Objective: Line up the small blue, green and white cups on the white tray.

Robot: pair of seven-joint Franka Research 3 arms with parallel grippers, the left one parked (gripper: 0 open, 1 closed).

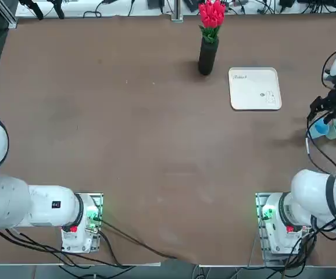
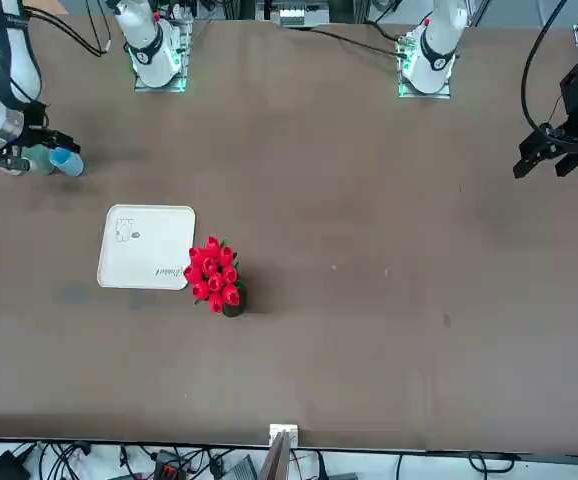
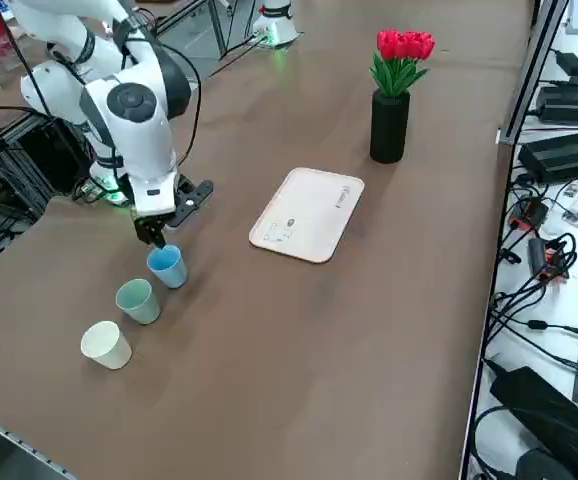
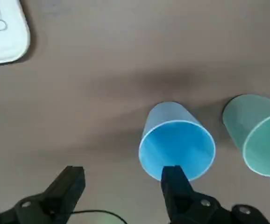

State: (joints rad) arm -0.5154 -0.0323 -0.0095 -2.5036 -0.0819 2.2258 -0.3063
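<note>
Right gripper (image 4: 121, 186) hangs low over the blue cup (image 3: 168, 266), jaws spread wide, nothing held; in the wrist view one finger sits in front of the cup rim, the other off to the side over bare desk (image 1: 127, 145), so the cup is not yet between them. Blue cup stands upright, open end up, at the robot's right edge of the desk. Green cup (image 3: 138, 300) just beside it, white cup (image 3: 106, 345) next in the same row, all three apart from each other. White tray (image 3: 309, 215) lies flat and bare, well apart from the cups, near the black vase of red flowers (image 3: 393, 95).

Cups look like thin paper or plastic: very light, easy to tip or slide, walls would likely crush under a hard squeeze. Best hold is probably across the rim, one finger inside and one outside, or a gentle pinch on the upper wall. The taper makes a low side grip likely to slip. Green cup is close, so a wide approach could knock it
</note>
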